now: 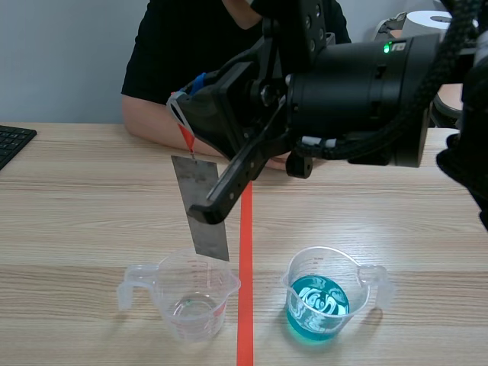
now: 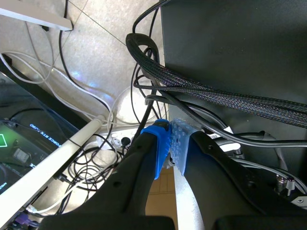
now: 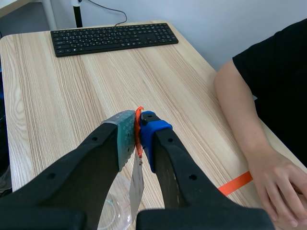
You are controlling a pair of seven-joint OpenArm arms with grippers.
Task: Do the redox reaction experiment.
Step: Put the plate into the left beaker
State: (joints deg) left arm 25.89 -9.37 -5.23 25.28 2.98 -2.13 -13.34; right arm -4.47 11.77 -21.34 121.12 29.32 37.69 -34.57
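A grey metal strip (image 1: 202, 207) hangs from an orange-red loop (image 1: 184, 136) pinched in my right gripper (image 1: 181, 103), which is shut on the loop high above the table. The strip's lower end hangs above and behind the clear measuring cup (image 1: 191, 303), which holds a little clear liquid. In the right wrist view the loop (image 3: 138, 130) sits between the pads, the strip (image 3: 136, 190) dangling below. A second cup with blue liquid (image 1: 319, 306) stands right of the tape line. My left gripper (image 2: 170, 143) is shut on nothing, off the table among cables.
A person sits across the table, forearm (image 1: 156, 126) and hand (image 3: 278, 184) resting on the far edge. A black keyboard (image 3: 112, 37) lies at the table's left side. An orange-red tape line (image 1: 245, 305) runs between the two cups.
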